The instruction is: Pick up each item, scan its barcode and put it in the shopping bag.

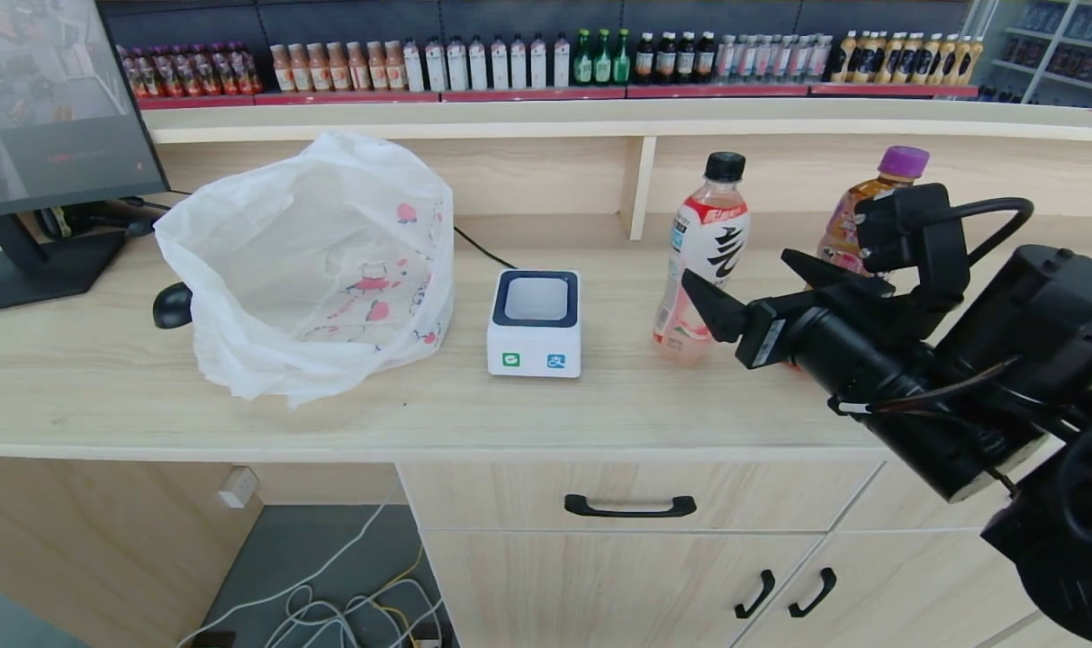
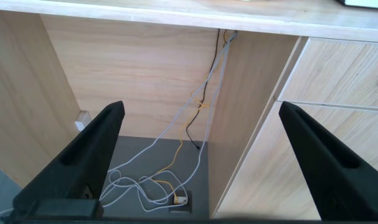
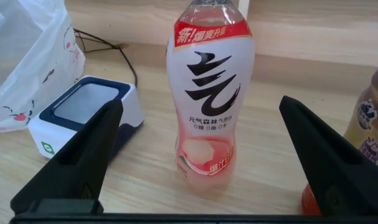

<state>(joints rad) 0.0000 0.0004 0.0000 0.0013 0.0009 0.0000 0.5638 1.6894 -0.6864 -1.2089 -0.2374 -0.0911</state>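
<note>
A pink drink bottle with a black cap stands upright on the wooden counter. My right gripper is open, level with it and just short of it. In the right wrist view the pink bottle stands ahead of the open right gripper, between its fingers' lines. An amber bottle with a purple cap stands behind the right arm. The white barcode scanner sits mid-counter, and the open white shopping bag stands to its left. My left gripper is open below the counter.
A monitor and a black mouse are at the counter's far left. A raised back ledge runs behind the items. Drawers sit under the counter. Cables lie on the floor in the kneehole.
</note>
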